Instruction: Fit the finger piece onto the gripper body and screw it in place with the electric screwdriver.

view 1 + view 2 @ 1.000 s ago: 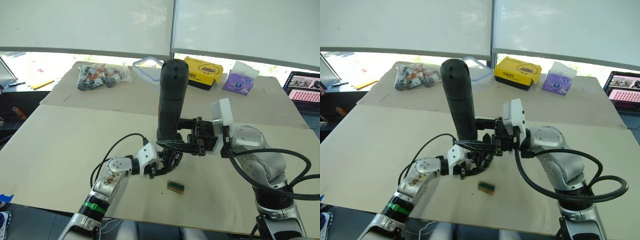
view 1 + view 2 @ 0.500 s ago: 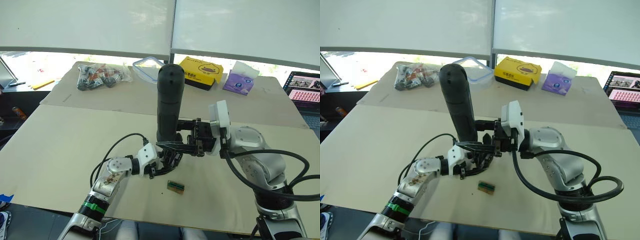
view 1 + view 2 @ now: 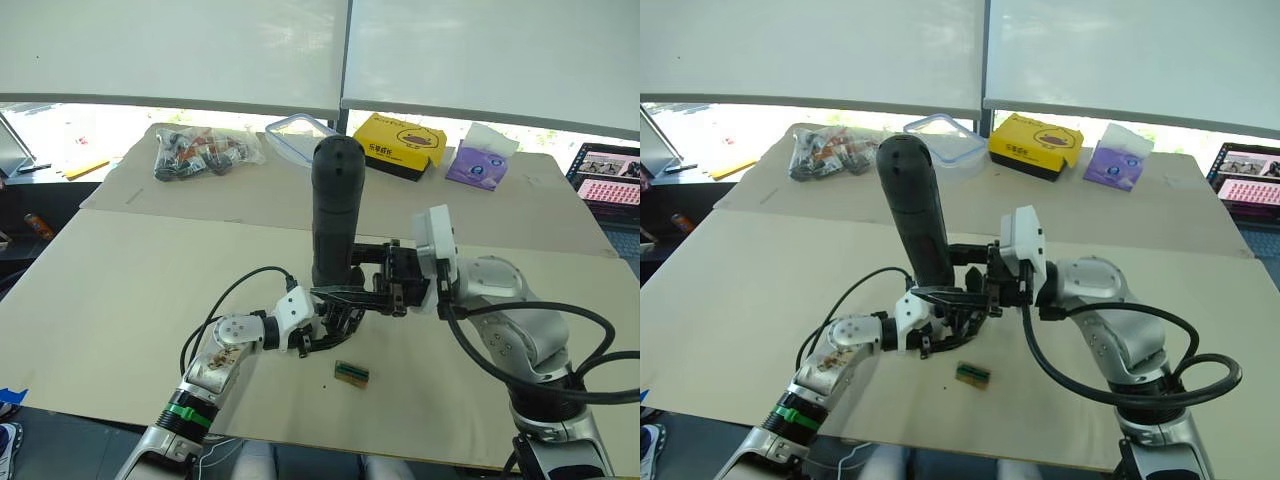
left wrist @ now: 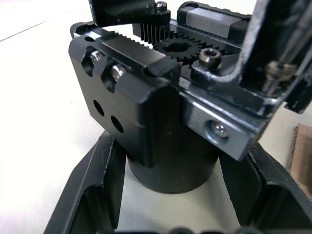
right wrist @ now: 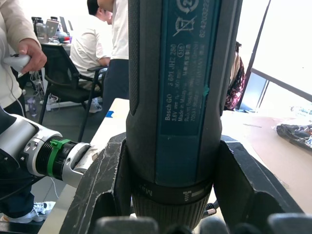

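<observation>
The electric screwdriver [image 3: 335,215] stands upright over the middle of the table, rounded end up, and my right gripper [image 3: 368,272] is shut on its lower part. In the right wrist view the fingers [image 5: 105,187] clamp the screwdriver [image 5: 175,87] from both sides. Just below it, my left gripper [image 3: 335,322] is shut on the gripper body [image 3: 345,312]. In the left wrist view its round base [image 4: 170,170] sits between my left gripper [image 4: 173,185] fingers, with rack, gears and screws on top. The screwdriver's bit is hidden in the black cluster. I cannot pick out the finger piece there.
A small green-brown block [image 3: 351,372] lies on the table near the front of the grippers. At the back stand a bag of parts [image 3: 200,152], a clear container [image 3: 295,135], a yellow box [image 3: 400,143] and a purple tissue pack [image 3: 480,157]. A laptop [image 3: 608,175] is far right. People [image 5: 105,44] stand off to the side of the table.
My right arm has shifted a little left and down, carrying the screwdriver with it. The left gripper and the gripper body have stayed in place.
</observation>
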Controlling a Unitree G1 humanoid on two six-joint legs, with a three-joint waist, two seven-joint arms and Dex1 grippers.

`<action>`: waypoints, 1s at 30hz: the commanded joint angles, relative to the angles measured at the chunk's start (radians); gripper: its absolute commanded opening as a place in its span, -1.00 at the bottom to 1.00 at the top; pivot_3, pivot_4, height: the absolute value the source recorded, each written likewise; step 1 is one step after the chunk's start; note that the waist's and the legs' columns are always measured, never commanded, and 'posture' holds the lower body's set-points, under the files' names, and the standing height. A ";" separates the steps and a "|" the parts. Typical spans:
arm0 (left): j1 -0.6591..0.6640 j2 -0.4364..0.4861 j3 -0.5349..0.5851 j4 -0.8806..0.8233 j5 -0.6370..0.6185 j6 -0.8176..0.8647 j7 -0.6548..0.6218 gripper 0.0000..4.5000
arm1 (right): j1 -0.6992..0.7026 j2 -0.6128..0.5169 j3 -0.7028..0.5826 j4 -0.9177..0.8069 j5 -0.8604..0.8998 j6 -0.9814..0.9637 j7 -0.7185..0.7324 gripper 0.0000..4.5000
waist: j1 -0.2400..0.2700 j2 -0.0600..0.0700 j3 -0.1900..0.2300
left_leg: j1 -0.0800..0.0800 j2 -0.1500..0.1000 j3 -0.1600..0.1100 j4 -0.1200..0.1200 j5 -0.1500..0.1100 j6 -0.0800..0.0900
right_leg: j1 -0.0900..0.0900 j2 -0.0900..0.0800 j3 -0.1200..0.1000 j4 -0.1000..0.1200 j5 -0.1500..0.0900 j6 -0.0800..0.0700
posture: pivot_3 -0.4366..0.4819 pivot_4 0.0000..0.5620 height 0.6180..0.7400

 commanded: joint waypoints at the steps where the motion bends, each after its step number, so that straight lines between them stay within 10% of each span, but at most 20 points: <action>1: 0.015 0.007 -0.022 0.013 0.006 0.015 -0.011 0.01 | 0.009 -0.004 -0.018 -0.008 0.002 -0.028 -0.003 -0.14 | 0.000 0.000 0.000 | 0.000 0.000 0.000 0.000 0.000 0.000 | 0.000 0.000 0.000 0.000 0.000 0.000 | -0.05 -0.47 1.00; 30: 0.021 0.010 -0.023 0.009 0.010 0.011 -0.006 0.01 | 0.064 -0.028 0.079 0.027 -0.054 0.039 -0.109 -0.14 | -0.002 0.002 -0.003 | 0.002 0.000 0.000 0.000 0.000 0.000 | 0.002 0.000 0.000 0.000 0.000 0.000 | -0.05 -0.47 1.00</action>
